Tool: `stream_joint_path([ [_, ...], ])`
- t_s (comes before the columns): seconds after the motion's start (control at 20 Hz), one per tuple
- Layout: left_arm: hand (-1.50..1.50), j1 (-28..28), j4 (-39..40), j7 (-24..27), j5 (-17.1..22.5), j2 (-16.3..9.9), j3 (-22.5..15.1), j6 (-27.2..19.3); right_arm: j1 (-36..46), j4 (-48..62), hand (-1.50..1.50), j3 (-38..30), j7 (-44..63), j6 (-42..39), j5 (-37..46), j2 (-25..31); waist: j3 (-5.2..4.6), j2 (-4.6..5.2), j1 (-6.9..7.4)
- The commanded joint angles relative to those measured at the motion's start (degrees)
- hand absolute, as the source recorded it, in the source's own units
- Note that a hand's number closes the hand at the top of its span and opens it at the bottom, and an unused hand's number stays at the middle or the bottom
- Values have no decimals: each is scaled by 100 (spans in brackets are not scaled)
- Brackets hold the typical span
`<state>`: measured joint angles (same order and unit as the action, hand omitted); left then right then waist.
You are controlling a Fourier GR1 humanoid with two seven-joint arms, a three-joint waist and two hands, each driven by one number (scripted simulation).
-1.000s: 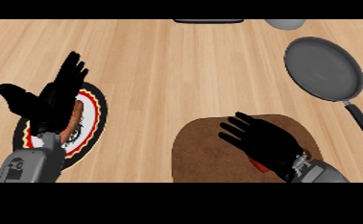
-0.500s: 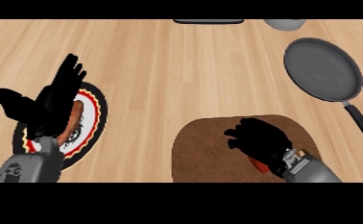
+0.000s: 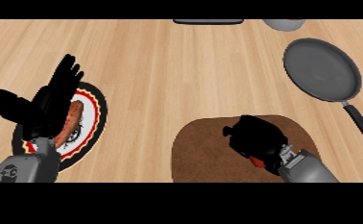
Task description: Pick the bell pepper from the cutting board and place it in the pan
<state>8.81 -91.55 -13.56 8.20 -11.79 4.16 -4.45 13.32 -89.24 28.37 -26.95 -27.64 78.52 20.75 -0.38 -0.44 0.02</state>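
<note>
At the lower right of the frame, the right hand point(image 3: 257, 135) is curled over the bell pepper point(image 3: 255, 161) on the brown cutting board point(image 3: 205, 146). Only a bit of red peeks out under the hand. The pan point(image 3: 322, 69) sits at the upper right, well apart. The left hand point(image 3: 53, 98) rests open at the lower left, above a plate point(image 3: 92, 122).

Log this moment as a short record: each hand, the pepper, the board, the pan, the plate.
right hand: over the board, fingers curled round the pepper
pepper: mostly hidden, a red sliver under the hand
board: brown, near edge, right of centre
pan: dark, nothing in it, far right
left hand: open, resting above the plate
plate: red-rimmed, at left, holds a sausage
</note>
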Motion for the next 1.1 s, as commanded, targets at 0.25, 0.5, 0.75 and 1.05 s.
stream_joint_path([
  [0.25,0,269,212,-142,-67,2,138,-83,-326,-879,150,-799,266,101,-463,-407,37,29,-76],
  [0.5,0,-7,-11,-10,-56,35,134,-85,-753,-433,150,-2077,2157,521,-362,-1200,45,17,-170],
  [0.75,0,22,30,44,-181,234,-49,-173,-84,-1738,150,-2303,2801,642,-137,-1371,34,14,-97],
  [1.05,0,156,-203,-305,-135,44,34,-88,258,-3013,150,-2611,3217,-100,-336,-1353,37,26,-31],
])
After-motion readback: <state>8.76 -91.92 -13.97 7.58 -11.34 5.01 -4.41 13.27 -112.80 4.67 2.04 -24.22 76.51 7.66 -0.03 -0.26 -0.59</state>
